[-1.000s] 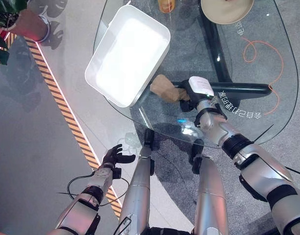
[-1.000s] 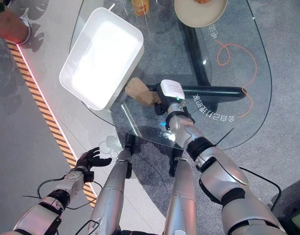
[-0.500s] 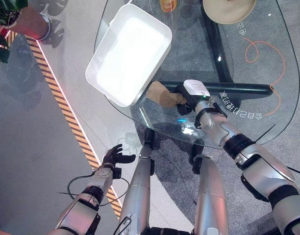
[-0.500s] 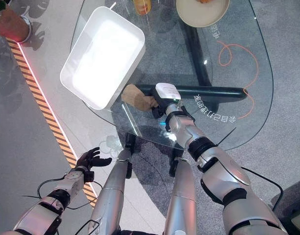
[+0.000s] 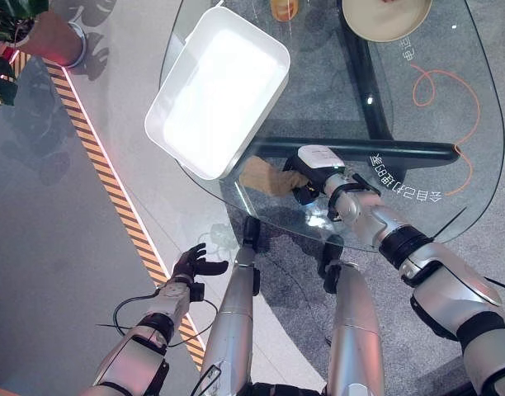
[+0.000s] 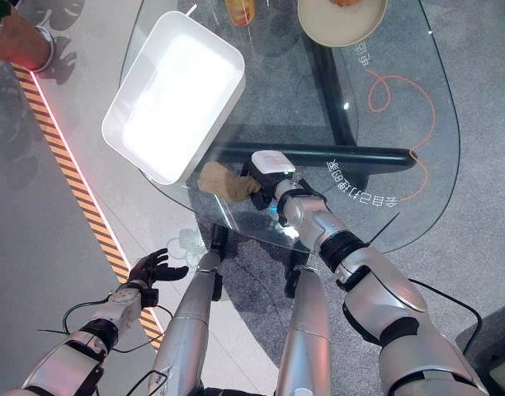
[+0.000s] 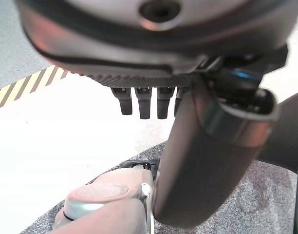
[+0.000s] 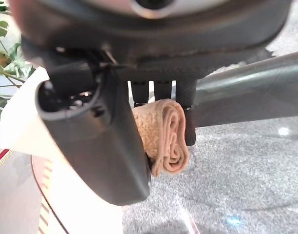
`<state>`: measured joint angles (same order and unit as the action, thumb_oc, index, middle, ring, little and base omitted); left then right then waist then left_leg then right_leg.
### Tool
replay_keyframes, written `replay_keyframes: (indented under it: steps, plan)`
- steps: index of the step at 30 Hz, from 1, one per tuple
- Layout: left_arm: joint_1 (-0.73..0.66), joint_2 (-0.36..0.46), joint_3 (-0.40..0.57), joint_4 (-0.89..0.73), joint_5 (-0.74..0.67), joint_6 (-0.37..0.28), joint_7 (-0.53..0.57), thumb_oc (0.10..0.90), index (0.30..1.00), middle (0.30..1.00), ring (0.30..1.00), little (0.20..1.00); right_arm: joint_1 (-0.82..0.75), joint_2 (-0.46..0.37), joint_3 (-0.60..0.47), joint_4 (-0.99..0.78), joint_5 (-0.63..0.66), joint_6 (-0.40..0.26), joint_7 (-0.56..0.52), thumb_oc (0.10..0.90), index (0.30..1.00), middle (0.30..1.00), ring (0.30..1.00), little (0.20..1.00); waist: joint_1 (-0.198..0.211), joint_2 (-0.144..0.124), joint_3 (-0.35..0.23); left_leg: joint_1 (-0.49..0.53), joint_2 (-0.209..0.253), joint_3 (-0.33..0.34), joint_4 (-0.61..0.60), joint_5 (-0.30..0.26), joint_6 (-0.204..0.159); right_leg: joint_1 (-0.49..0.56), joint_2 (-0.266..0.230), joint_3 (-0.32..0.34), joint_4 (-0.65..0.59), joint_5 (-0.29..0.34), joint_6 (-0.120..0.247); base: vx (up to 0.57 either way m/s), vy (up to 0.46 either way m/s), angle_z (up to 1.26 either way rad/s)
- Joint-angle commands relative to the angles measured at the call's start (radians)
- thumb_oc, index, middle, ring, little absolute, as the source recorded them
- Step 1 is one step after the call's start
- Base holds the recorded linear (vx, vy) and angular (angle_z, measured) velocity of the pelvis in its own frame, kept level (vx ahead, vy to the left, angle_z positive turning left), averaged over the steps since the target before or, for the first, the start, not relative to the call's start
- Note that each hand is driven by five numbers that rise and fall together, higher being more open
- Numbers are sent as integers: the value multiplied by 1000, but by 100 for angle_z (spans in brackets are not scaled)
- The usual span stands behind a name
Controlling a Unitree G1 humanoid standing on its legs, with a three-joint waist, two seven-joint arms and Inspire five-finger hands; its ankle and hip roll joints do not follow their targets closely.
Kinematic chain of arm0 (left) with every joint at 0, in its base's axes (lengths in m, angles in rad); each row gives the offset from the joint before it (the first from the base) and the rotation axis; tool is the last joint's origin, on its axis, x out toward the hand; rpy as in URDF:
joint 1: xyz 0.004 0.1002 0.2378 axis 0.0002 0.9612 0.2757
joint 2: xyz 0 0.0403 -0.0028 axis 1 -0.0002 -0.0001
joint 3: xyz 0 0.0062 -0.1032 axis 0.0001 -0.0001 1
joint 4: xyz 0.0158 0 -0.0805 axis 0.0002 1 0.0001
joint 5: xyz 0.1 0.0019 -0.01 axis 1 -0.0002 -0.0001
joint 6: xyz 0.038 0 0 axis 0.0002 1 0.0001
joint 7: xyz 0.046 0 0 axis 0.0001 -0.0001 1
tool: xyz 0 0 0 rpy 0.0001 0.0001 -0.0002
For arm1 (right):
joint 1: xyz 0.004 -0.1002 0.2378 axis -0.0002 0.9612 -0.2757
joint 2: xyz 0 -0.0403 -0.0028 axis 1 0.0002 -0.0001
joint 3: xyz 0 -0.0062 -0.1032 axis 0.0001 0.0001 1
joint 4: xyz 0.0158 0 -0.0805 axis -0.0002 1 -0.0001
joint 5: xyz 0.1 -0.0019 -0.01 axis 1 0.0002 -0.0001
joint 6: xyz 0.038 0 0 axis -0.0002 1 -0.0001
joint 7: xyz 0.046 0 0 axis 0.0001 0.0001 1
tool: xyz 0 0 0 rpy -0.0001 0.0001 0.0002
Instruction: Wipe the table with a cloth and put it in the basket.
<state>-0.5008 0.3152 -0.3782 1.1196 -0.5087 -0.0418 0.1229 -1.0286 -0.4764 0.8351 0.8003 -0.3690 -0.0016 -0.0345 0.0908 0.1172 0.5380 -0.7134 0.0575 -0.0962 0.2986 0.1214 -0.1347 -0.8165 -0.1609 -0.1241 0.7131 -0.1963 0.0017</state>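
Note:
A rolled tan cloth rests on the glass table, just off the near corner of the white basket. My right hand is shut on the cloth, holding it against the glass. In the right wrist view the cloth is pinched between the thumb and the curled fingers. The basket sits at the table's left side with nothing in it. My left hand hangs low beside the table, above the floor, open with its fingers straight and holding nothing.
A beige plate and an orange cup stand at the table's far edge. A printed orange line loops on the right. The table's dark base shows through the glass. On the floor to the left are a potted plant and striped tape.
My right hand has dragged the cloth across the glass, mainly toward the near edge. The left hand has stayed put.

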Motion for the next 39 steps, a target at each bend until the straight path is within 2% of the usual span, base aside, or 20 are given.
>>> replay_keyframes:
  steps: [1,6,9,11,15,16,21,28,35,39]
  plan:
    - [9,10,20,18,22,12,22,800,900,900,900,900,-2,16,43,-76,-34,-76,45,100,300,300,300,200,-2,-6,-18,5,-118,108,117,-117,122,41,44,-32,-184,132,9,0,0,0]
    - [6,12,21,18,22,16,19,800,900,900,900,900,-6,8,37,-65,-39,-75,46,100,300,300,300,200,-3,-5,-18,2,-118,109,118,-116,122,35,45,-30,-182,133,8,0,0,0]
    - [-2,14,19,19,16,23,18,800,900,900,900,900,-11,2,29,-51,-35,-40,9,100,300,300,300,200,-4,-4,-18,-2,-118,108,121,-115,123,30,45,-28,-178,134,8,0,0,0]
    - [-2,13,17,23,13,20,14,800,900,900,900,900,-18,-5,8,-29,-10,7,-64,100,300,300,300,200,-5,-2,-18,-3,-116,109,122,-116,124,28,46,-26,-175,134,7,0,0,0]
    - [-1,10,16,32,12,9,11,800,900,900,900,900,-29,-13,-31,16,18,45,-192,100,300,300,300,200,-4,0,-18,-3,-114,110,124,-118,126,28,45,-25,-172,135,7,0,0,0]
    - [1,9,17,34,13,5,13,800,900,900,900,900,-39,-21,-56,34,39,77,-269,100,300,300,300,200,-3,0,-18,-5,-112,110,126,-119,128,26,46,-24,-170,136,7,0,0,0]
    - [20,5,15,33,8,-9,23,800,900,900,900,900,-66,-57,-151,84,135,135,-448,100,300,300,300,200,-2,3,-18,-8,-107,111,131,-125,133,22,48,-23,-161,138,9,0,0,0]
    - [43,18,17,10,0,-13,21,800,900,900,900,900,-97,-131,-229,141,175,179,-587,100,300,300,300,200,-2,3,-18,-18,-103,108,143,-138,142,8,50,-21,-148,137,10,0,1,1]
    - [50,36,19,4,-10,-12,12,800,900,900,900,900,-94,-187,-290,240,218,176,-683,100,300,300,300,200,-3,1,-18,-24,-104,106,154,-149,149,8,52,-20,-147,132,10,0,0,0]
    - [61,46,27,13,-9,-22,5,800,900,900,900,900,-65,-210,-361,321,315,148,-735,100,300,300,300,200,-6,-1,-18,-28,-103,105,163,-159,153,7,56,-16,-143,128,10,0,0,0]
